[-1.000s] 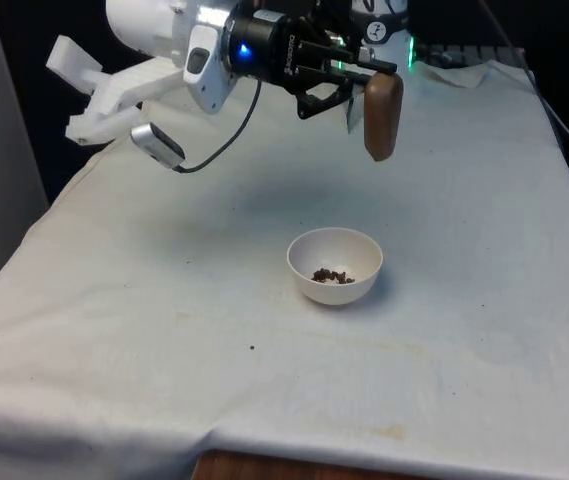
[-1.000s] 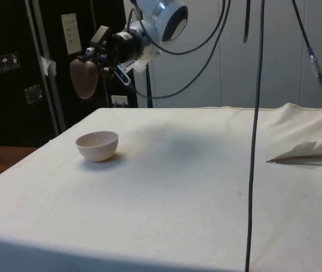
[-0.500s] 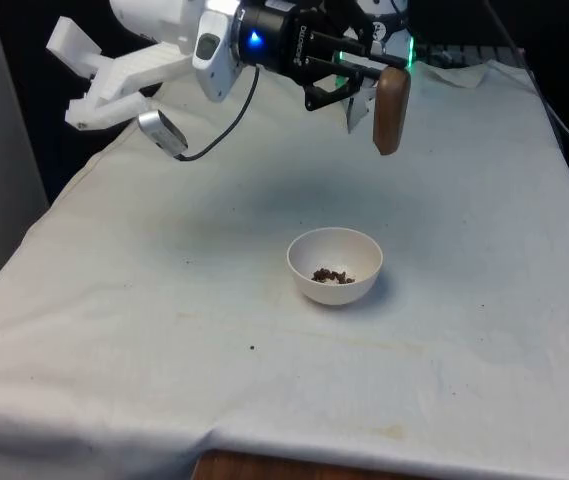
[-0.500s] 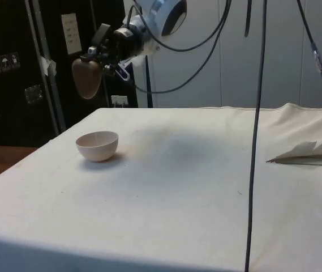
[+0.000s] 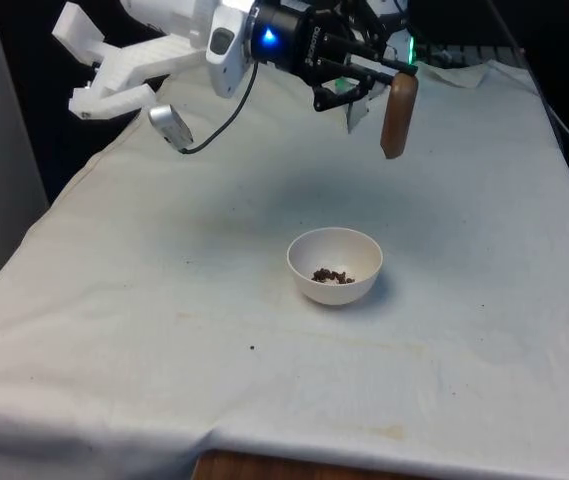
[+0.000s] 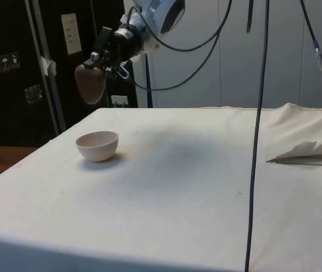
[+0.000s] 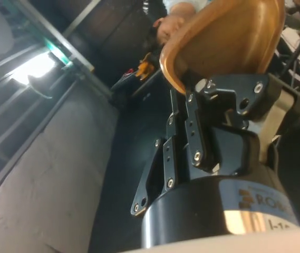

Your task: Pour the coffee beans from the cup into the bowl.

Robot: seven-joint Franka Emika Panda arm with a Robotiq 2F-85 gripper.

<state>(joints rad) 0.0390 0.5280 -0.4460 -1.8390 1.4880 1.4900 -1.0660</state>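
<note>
The bench [image 5: 164, 330], draped in a white cloth [image 6: 194, 187], carried a white bowl [image 5: 334, 265] near its middle, with coffee beans [image 5: 332, 275] in its bottom. A crumpled white sheet [image 6: 310, 152] lay near one edge.

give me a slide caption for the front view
End effector holds the brown cup above the table; beans in the white bowl.

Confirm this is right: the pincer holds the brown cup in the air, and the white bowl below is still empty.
Not quite. The white bowl is not empty: the front view shows coffee beans in it. The pincer does hold the brown cup in the air.
</note>
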